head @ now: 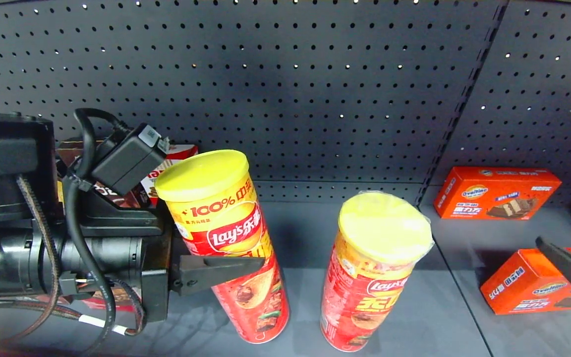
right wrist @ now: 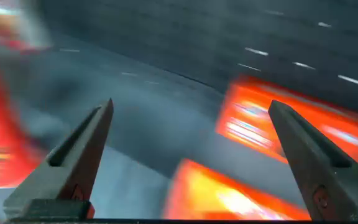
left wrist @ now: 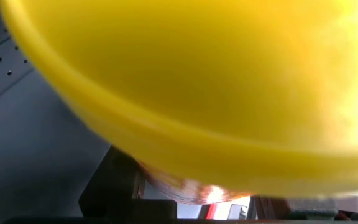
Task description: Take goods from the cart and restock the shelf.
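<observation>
Two chip cans with yellow lids are on the dark grey shelf (head: 305,292). The left can (head: 223,218) leans with its base on the shelf. It is pinched by the left gripper (head: 248,255), one finger lying across its red-and-yellow label. The right can (head: 372,277) stands free just beside it. Two boxes lie farther right, the rear orange box (head: 496,192) and the front orange box (head: 523,285). The right gripper (right wrist: 191,118) is near them, its fingers spread wide. A pegboard (head: 265,74) backs the shelf.
</observation>
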Controlling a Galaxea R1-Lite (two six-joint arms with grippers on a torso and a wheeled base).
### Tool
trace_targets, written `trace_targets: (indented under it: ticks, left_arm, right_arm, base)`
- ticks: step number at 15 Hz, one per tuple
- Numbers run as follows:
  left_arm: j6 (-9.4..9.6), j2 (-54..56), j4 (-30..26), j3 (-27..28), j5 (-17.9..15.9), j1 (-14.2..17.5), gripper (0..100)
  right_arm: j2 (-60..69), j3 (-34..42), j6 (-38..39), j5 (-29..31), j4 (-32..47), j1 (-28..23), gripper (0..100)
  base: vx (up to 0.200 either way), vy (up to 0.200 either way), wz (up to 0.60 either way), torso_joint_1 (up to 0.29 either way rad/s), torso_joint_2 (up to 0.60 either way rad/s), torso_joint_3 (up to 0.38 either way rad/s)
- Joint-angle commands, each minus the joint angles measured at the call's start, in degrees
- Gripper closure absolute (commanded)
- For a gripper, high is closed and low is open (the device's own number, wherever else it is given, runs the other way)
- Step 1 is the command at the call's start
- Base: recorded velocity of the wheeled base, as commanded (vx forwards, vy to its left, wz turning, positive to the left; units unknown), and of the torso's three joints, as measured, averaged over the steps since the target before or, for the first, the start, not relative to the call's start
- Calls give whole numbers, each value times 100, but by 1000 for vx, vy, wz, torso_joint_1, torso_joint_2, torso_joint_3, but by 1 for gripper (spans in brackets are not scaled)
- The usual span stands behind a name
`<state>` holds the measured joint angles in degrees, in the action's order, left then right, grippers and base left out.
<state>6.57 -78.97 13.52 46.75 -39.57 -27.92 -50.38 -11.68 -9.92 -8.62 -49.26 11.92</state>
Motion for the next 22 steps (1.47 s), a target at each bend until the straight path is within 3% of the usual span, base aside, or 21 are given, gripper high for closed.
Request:
trace_targets:
  ticks: [1,2,4,7,8,9,11,12,15,22]
  left_arm:
    - [2,-22,2,27,2,-3,100]
    - [11,-13,10,1,2,-3,100]
    - [20,-4,10,-8,2,-3,100]
    - [20,-13,10,80,2,-3,100]
    - [20,-13,10,106,2,-3,100]
    - [20,13,10,97,2,-12,100]
    - [20,13,10,97,2,-3,100]
    - [20,22,10,89,2,-3,100]
    - [28,22,19,71,2,-3,100]
    - [11,66,-16,45,-51,-3,100]
  right_arm:
    - [1101,588,17,124,154,-1008,0]
    - [1866,887,96,299,453,-1333,0]
    - [2551,939,175,475,1103,-1473,0]
    - [4564,922,342,669,3406,-1465,0]
    - [4748,1071,456,862,3634,-1465,0]
    - [4660,1168,641,1706,3696,-1465,0]
    - [4660,1159,1027,2690,4645,-1465,0]
    - [4678,1168,1203,2532,4583,-1438,0]
    - [5038,1168,1027,923,4821,-1183,0]
    - [5038,1168,992,932,4917,-1183,0]
  base:
    - [0,0,0,0,0,0]
    - [0,0,0,0,0,0]
    - [0,0,0,0,0,0]
    - [0,0,0,0,0,0]
    - [0,0,0,0,0,0]
    - [0,0,0,0,0,0]
    - [0,0,0,0,0,0]
    - [0,0,0,0,0,0]
    - [0,0,0,0,0,0]
    - [0,0,0,0,0,0]
